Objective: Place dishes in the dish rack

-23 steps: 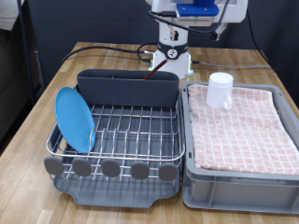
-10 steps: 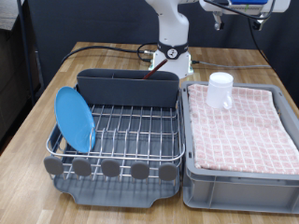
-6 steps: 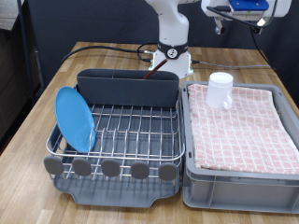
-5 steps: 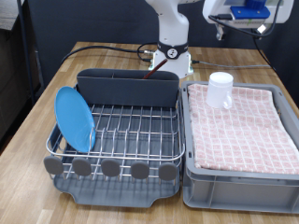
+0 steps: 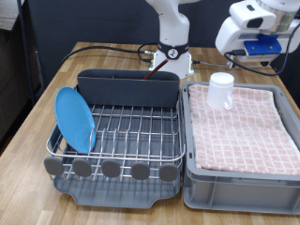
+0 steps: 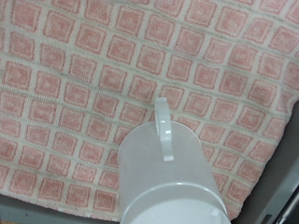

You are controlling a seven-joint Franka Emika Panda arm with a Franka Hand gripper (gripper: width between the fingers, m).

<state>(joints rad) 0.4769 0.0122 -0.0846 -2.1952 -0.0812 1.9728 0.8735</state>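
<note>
While the gripper hangs in the air, its fingers stand open; below it the white mug sits on the checked cloth, blue plate leaning in the dish rack far aside.

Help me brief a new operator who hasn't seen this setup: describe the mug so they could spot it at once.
Find the grey bin on the exterior view's right, beside the dish rack; a pink-and-white checked cloth fills it. The mug stands on the cloth's far corner nearest the rack. It is a plain white cylinder with a handle, the only thing on the cloth; the blue plate already stands in the rack.
</note>
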